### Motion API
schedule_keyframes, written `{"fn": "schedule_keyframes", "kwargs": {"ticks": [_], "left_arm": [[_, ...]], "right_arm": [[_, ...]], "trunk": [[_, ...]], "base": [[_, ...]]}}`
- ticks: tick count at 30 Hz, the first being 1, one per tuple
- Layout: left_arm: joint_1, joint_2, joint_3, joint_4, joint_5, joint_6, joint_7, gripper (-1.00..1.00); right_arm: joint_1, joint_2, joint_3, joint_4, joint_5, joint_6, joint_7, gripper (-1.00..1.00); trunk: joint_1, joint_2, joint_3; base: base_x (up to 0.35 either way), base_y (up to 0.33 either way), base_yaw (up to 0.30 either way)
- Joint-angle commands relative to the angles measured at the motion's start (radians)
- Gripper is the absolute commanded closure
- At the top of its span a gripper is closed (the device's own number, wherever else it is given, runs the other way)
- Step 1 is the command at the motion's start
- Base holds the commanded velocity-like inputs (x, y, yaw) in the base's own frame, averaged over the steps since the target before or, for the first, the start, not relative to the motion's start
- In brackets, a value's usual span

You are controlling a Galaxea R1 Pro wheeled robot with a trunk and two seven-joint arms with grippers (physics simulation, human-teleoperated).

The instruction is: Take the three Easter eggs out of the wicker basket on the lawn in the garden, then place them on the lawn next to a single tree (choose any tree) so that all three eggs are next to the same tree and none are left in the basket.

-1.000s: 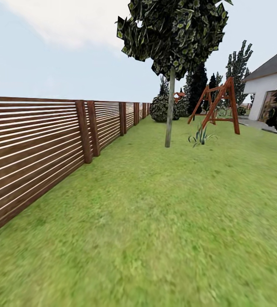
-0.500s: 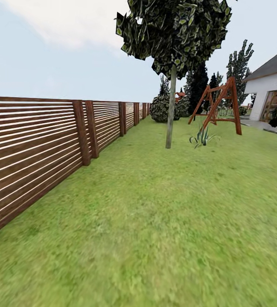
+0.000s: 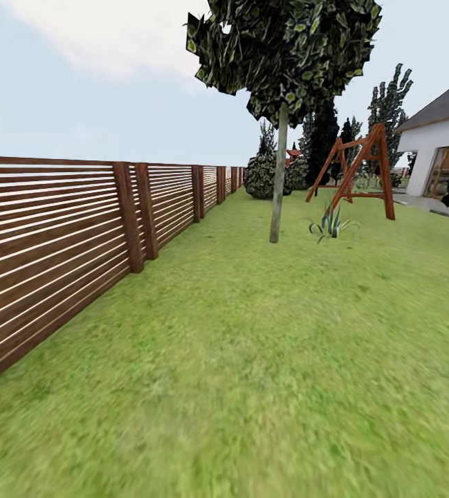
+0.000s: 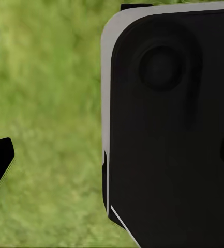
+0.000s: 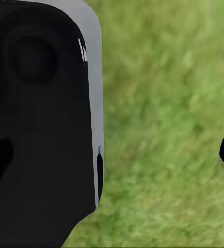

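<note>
A wide lawn (image 3: pixel 266 360) stretches ahead in the head view. A slatted wooden fence (image 3: pixel 51 242) runs along from 9 o'clock toward 12. A tree (image 3: pixel 277 180) with a thin pale trunk stands at 12 o'clock, with a wooden swing frame (image 3: pixel 362 173) and a white house (image 3: pixel 438 138) toward 2 o'clock. The wrist views show grass beside dark robot casing (image 4: pixel 168 129); whether either end effector is released or clenched cannot be told. No basket or eggs appear, so the task's progress cannot be judged.
</note>
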State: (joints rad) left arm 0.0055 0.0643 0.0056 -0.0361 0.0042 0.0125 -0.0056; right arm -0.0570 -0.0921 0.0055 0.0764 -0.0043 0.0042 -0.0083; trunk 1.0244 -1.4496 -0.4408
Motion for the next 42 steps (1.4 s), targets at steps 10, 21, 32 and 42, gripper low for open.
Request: {"fn": "schedule_keyframes", "kwargs": {"ticks": [10,21,32,42], "left_arm": [[0.001,0.000,0.001,-0.002,0.000,0.001,0.000,-1.00],[0.001,0.000,0.001,-0.002,0.000,0.001,0.000,-1.00],[0.001,0.000,0.001,-0.002,0.000,0.001,0.000,-1.00],[0.001,0.000,0.000,-0.002,0.000,0.001,-0.001,-1.00]], "right_arm": [[-0.001,0.000,0.001,0.002,0.000,0.000,-0.001,-1.00],[-0.001,0.000,0.001,0.002,0.000,0.000,-0.001,-1.00],[-0.001,0.000,0.001,0.002,0.000,0.000,-0.001,-1.00],[-0.001,0.000,0.001,0.002,0.000,0.000,-0.001,-1.00]], "trunk": [[0.001,0.000,-0.001],[0.001,0.000,-0.001],[0.001,0.000,-0.001],[0.001,0.000,-0.001]], "base": [[0.337,0.000,0.000],[0.337,0.000,0.000],[0.337,0.000,0.000],[0.337,0.000,0.000]]}}
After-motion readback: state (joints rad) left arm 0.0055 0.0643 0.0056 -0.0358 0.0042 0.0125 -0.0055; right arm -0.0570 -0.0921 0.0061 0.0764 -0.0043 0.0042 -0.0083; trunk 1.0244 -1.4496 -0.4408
